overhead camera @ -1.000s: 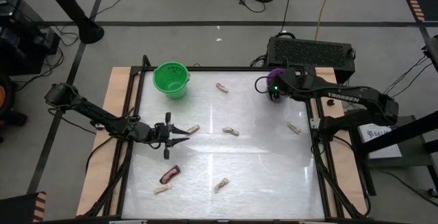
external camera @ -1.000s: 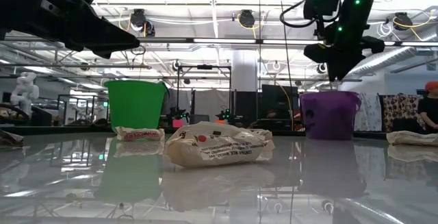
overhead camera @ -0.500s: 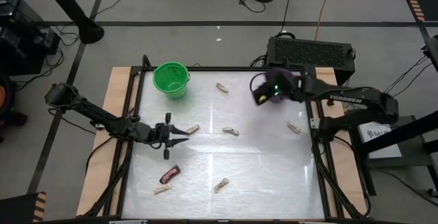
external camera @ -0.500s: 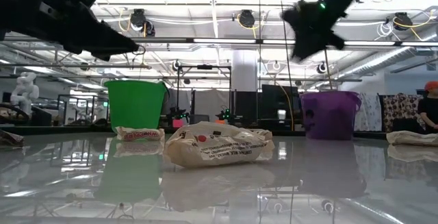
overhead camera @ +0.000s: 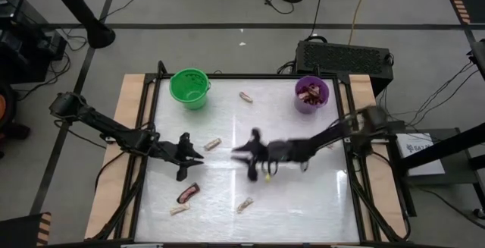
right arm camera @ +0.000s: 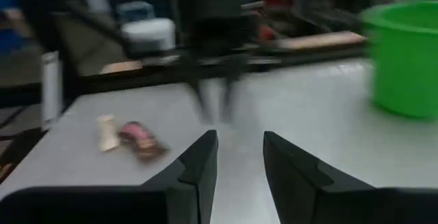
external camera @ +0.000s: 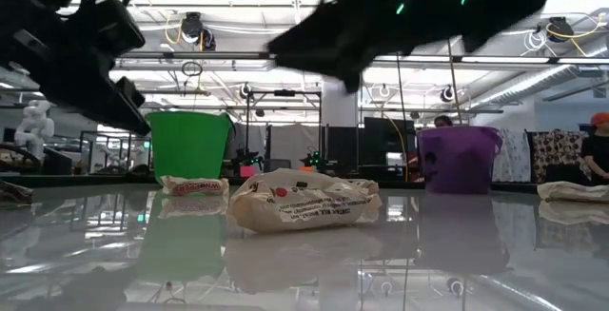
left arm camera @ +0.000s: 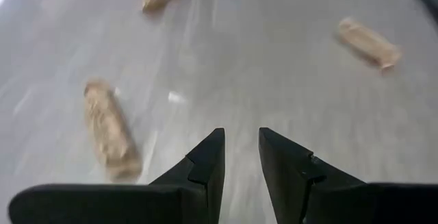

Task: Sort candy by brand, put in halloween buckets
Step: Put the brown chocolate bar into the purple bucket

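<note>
Purple bucket [overhead camera: 311, 94] stocked with red bars; right gripper [overhead camera: 252, 154] mid-table, jaws spread, empty, moving fast; left gripper [overhead camera: 187, 151] likewise apart.

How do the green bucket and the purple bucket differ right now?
The green bucket stands at the table's far left corner, the purple bucket at its far right. Wrapped candy shows inside the purple bucket; none shows in the green one. They differ in color. Both are upright, round pails of similar size.
</note>
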Robot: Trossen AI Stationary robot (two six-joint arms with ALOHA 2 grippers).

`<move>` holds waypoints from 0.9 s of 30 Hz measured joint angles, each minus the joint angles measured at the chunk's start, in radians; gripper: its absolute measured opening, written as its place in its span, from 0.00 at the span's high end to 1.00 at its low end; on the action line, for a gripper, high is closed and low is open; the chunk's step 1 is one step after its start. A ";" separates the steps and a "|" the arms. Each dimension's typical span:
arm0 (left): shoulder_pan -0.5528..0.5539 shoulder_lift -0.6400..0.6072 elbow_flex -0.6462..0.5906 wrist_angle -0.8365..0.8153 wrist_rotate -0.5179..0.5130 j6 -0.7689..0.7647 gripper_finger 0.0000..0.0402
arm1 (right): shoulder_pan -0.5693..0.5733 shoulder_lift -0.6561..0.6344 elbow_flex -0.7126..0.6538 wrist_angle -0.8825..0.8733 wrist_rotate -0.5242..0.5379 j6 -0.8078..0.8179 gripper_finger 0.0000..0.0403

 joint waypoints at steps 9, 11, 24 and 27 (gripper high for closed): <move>0.003 0.000 0.027 -0.028 -0.044 -0.007 0.76 | 0.123 0.579 0.470 0.274 -0.017 -0.362 0.69; 0.003 0.000 0.027 -0.031 -0.051 0.007 0.76 | 0.131 0.659 0.612 0.165 -0.018 -0.381 0.67; 0.003 0.000 0.027 -0.025 -0.063 0.016 0.76 | 0.118 0.786 1.091 -0.570 -0.022 -0.326 0.36; 0.003 0.000 0.027 -0.022 -0.065 0.016 0.76 | 0.114 0.786 1.091 -0.621 -0.033 -0.314 0.32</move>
